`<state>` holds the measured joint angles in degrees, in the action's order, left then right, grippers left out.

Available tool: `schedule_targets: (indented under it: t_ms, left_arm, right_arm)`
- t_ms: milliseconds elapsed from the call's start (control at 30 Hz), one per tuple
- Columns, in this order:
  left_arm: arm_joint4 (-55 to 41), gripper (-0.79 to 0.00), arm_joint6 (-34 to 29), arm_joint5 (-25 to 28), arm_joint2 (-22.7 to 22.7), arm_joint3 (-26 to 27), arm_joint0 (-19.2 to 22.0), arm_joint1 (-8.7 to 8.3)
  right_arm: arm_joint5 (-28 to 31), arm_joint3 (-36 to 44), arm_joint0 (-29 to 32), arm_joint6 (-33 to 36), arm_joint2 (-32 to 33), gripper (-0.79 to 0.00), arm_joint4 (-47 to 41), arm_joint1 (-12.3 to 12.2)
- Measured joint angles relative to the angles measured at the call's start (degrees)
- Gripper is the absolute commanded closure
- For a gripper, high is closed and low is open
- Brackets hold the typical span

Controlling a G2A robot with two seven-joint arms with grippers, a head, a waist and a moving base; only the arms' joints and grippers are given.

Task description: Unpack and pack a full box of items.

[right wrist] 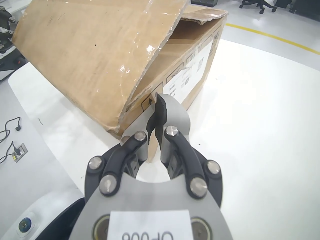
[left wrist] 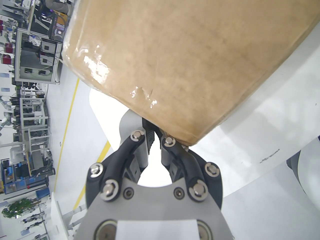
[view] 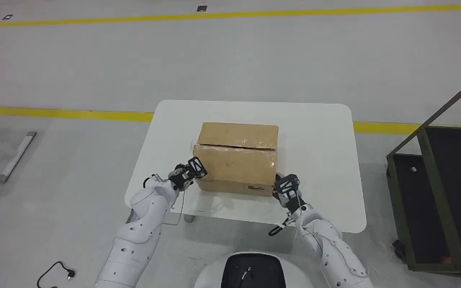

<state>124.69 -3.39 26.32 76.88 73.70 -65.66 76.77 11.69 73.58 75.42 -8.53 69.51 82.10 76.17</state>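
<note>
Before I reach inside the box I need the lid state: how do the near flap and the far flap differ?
The near flap is raised at a slant, leaving a gap into the box; the far flap lies roughly flat across the top. The near flap's edges are wrapped in glossy tape; the far flap's edge looks ragged and torn. Both are brown cardboard.

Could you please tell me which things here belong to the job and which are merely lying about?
Job in hand: box, table, left gripper, right gripper.
Lying about: cart, floor cable, metal bar.
</note>
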Motion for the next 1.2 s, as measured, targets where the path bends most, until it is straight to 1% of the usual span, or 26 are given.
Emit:
schedule_targets:
  t_ms: [233, 333, 500, 633, 867, 1133, 1200]
  left_arm:
    - [-0.68, 0.000, 0.37, 2.85, 0.63, 3.59, -1.96, -0.68]
    - [0.26, 0.000, 1.77, 4.32, 0.70, 5.25, -3.12, -1.14]
    - [1.46, 0.000, 3.00, 5.47, 0.99, 6.68, -4.60, -1.78]
    - [1.30, 0.000, 3.09, 6.29, 1.21, 7.91, -5.40, -2.14]
    - [-0.80, 0.000, 0.90, 5.16, 2.05, 9.27, -5.73, -2.39]
    - [-7.07, 0.000, -3.02, 4.79, 4.15, 12.18, -5.91, -2.50]
    - [-9.86, 0.000, -4.32, 5.29, 4.82, 12.41, -5.81, -2.47]
  right_arm:
    - [0.83, 5.07, 4.83, -0.06, 1.87, 0.000, 0.05, -0.74]
    - [0.91, 6.86, 7.21, -0.29, 2.89, 0.000, 0.37, -1.11]
    - [0.08, 8.18, 10.30, -0.27, 4.83, 0.000, 0.32, -1.60]
    - [0.19, 8.46, 11.23, -0.16, 6.04, 0.000, -0.68, -1.85]
    - [0.46, 10.40, 12.42, -0.94, 7.49, 0.000, -1.88, -2.16]
    - [1.68, 14.39, 14.76, -2.61, 10.55, 0.000, -2.93, -2.80]
    - [2.18, 15.04, 15.06, -2.87, 11.06, 0.000, -2.95, -2.94]
